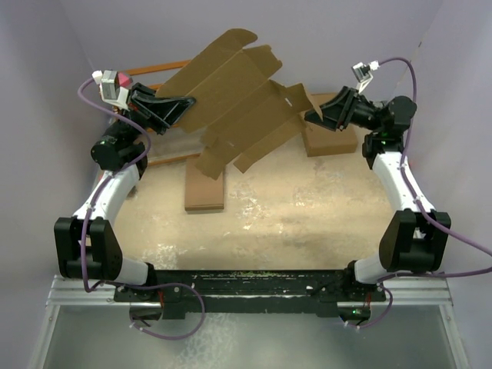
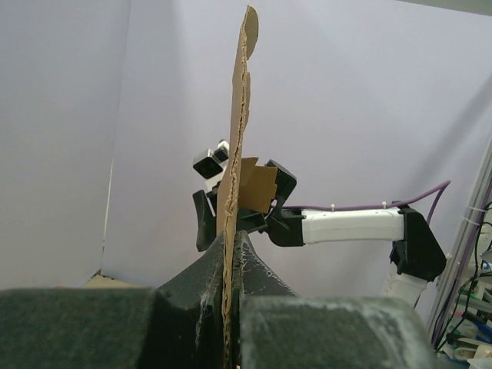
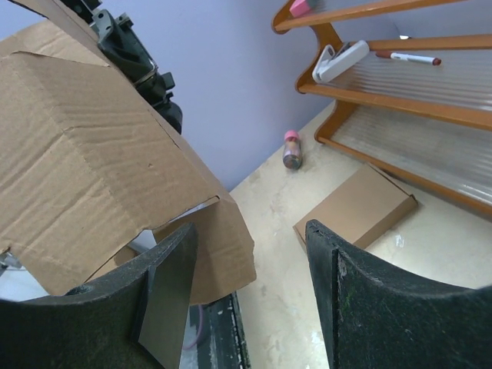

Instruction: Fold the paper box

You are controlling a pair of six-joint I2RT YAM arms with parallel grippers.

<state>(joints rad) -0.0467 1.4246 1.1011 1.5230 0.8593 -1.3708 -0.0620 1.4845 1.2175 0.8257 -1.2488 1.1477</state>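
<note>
Up in the air over the far half of the table (image 1: 307,223), clear of its surface: the paper box (image 1: 234,100), a flat, unfolded brown cardboard blank with notched flaps and tabs, spread slantwise between the two arms. Clamped at its left edge by the left gripper (image 1: 184,101), jaws clenched tight on the sheet, which shows edge-on and upright in the left wrist view. Met at its right edge by the right gripper (image 1: 309,115), jaws standing well apart, released, with only a corner of a creased flap reaching into the gap beside one finger. Below, flat on the table under the blank's near flaps, a folded brown box (image 1: 205,188); flat beneath the right gripper, a second brown box (image 1: 332,140). Along the far left side, a wooden rack (image 3: 346,14) with ribbed clear shelves, bearing a pen (image 3: 407,57) and a white clip (image 3: 338,61). Near the rack's foot, close to the wall, a small pink-capped bottle (image 3: 292,150).
</note>
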